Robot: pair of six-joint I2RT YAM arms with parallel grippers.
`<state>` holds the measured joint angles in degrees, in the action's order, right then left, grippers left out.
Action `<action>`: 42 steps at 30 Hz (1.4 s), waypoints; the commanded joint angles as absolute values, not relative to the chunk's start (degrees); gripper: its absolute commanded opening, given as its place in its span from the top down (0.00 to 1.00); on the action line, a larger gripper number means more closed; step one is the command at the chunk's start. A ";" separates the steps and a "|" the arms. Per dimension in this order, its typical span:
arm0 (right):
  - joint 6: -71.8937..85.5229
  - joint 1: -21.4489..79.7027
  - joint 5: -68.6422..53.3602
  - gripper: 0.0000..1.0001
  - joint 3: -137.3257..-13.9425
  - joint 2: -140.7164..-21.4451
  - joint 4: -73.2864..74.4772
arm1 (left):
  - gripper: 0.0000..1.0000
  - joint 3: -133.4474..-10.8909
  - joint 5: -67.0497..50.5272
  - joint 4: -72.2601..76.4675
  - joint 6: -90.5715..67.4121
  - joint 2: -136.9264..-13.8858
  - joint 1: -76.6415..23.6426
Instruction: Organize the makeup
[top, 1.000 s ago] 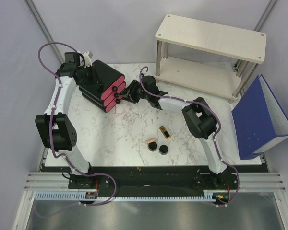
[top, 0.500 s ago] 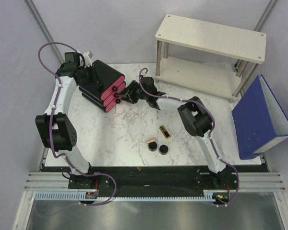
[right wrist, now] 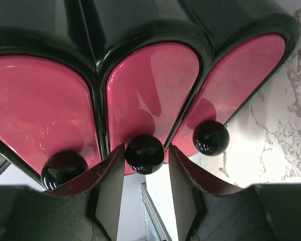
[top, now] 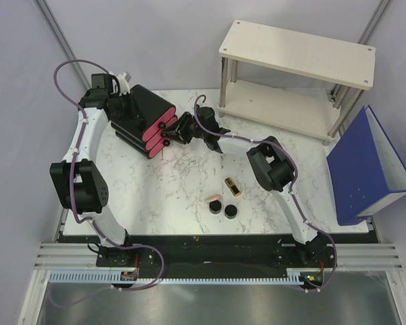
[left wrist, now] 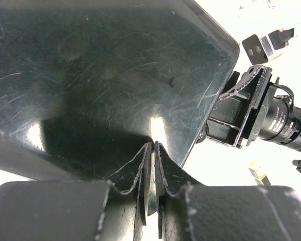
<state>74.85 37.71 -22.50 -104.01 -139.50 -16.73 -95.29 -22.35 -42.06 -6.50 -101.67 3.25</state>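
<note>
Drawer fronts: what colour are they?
The drawer fronts are pink, knobs black; right wrist view shows best.

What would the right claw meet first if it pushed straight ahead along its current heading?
The round black knob of the middle pink drawer, which sits flanked by the right claw. The drawer front lies just behind; depth is hard to judge, but contact looks near-immediate.

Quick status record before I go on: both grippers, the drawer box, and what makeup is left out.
left gripper: shut, tips against the black top of the box
right gripper: open, fingers flanking the middle knob
drawers: three, pink, all closed
makeup out: lipstick, tube, compact, grouped on the table near the arm bases
makeup in drawers: cannot tell
</note>
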 commanded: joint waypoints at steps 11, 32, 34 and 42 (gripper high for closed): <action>76.55 38.67 -22.85 0.83 -108.72 -142.82 -17.22 | 0.83 -91.76 -14.06 -56.95 -3.51 -106.52 3.43; 72.95 37.27 -24.70 0.97 -81.40 -126.75 -23.38 | 0.82 -91.85 -15.03 -56.95 -4.48 -107.49 3.43; 71.81 36.92 -24.87 0.97 -78.85 -124.64 -23.12 | 0.82 -91.76 -15.03 -56.87 -4.48 -107.49 3.43; 70.14 36.21 -24.96 0.94 -73.83 -120.41 -21.97 | 0.82 -91.93 -14.77 -56.60 -4.22 -107.67 3.43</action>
